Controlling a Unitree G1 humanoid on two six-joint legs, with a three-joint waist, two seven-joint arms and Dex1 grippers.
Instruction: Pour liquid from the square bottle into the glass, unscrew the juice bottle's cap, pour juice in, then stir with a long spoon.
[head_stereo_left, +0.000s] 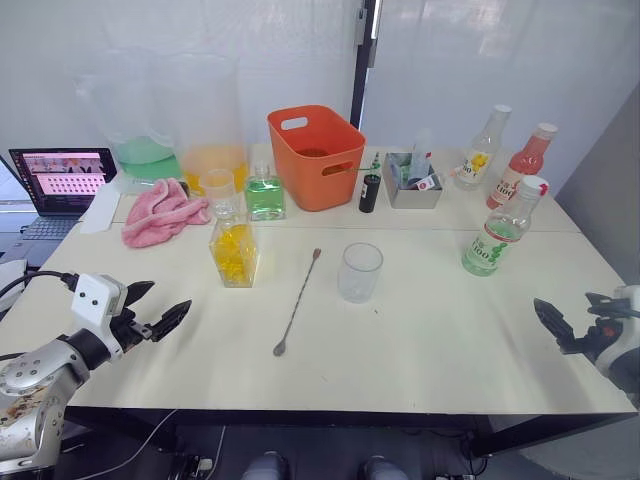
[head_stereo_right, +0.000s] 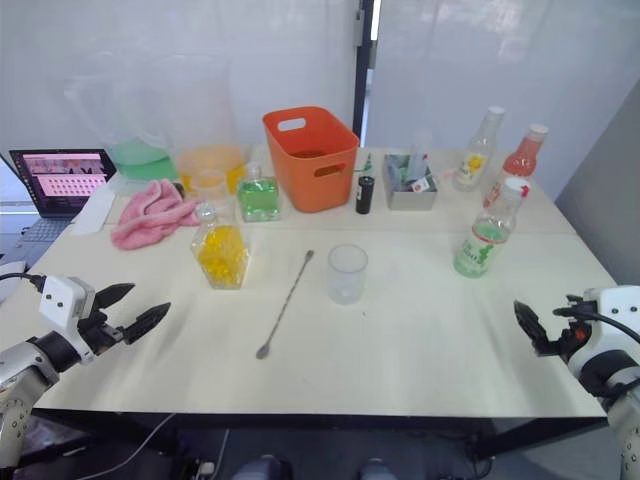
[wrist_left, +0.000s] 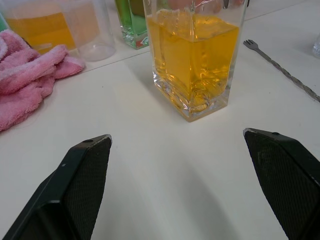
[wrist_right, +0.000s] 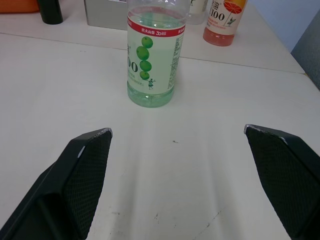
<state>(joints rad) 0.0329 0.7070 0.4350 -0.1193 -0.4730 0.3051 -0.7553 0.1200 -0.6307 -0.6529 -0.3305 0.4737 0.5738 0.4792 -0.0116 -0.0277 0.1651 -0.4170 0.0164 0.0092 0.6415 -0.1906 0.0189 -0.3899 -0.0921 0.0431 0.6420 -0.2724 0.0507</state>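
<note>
Our left gripper (head_stereo_left: 150, 308) and right gripper (head_stereo_left: 565, 318) gape empty; gripping the slick square bottle (head_stereo_left: 234, 250) off-centre risks tipping it.

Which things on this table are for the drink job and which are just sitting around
For the job: square bottle, glass, juice bottle, its cap, long spoon.

Lying about: orange bin, pink cloth, green-liquid bottle, laptop.

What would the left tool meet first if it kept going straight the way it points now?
Most likely the square bottle: in the wrist view it stands dead ahead between the open fingers of the left tool, with bare table between them. The pink cloth lies off to one side, probably clear of the path.
</note>
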